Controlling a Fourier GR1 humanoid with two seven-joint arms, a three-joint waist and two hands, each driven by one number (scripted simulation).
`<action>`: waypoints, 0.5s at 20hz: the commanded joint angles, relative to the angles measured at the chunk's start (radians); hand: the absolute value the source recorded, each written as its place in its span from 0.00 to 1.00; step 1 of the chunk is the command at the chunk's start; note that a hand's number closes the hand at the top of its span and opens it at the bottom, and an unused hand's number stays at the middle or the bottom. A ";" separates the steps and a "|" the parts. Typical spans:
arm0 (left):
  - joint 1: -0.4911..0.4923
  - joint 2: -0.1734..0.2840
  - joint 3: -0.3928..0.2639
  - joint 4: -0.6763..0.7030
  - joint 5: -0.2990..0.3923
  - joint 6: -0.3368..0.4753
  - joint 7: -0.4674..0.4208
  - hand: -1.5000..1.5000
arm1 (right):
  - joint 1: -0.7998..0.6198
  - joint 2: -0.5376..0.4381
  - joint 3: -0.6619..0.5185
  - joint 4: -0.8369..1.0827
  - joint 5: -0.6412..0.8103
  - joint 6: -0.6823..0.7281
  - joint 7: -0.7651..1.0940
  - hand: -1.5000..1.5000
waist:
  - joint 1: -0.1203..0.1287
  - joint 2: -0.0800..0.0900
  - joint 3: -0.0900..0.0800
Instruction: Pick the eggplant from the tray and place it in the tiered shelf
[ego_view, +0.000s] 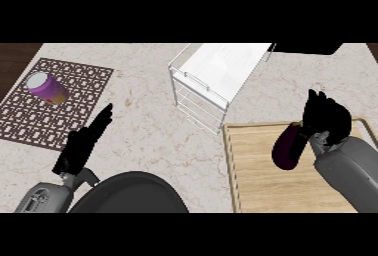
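Right hand curled against the stem end of the eggplant, over the wooden tray at 4 o'clock.
Judgement: the step in hand is the grasp; then raise the eggplant well above the tray rim before carrying it toward 11 o'clock to the white wire shelf, and keep it level for entry. Finger contact on the far side is hidden, so the hold cannot be confirmed. Shelf tiers are hard to separate from above. Left hand rests open at 8 o'clock on the desk. Tray's right edge is cut off.
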 joint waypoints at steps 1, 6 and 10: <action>0.027 -0.039 -0.012 -0.006 0.014 0.009 0.011 0.50 | -0.076 0.130 0.012 0.143 0.032 0.111 0.243 0.00 | -0.006 0.004 -0.004; 0.058 -0.014 0.006 -0.026 0.027 -0.005 0.011 0.50 | -0.124 0.204 -0.020 0.264 0.079 0.124 0.243 0.00 | -0.026 -0.004 -0.002; 0.061 -0.039 -0.001 0.010 0.016 0.006 -0.003 0.50 | -0.179 0.230 -0.019 0.346 0.142 0.160 0.244 0.00 | -0.045 -0.001 -0.003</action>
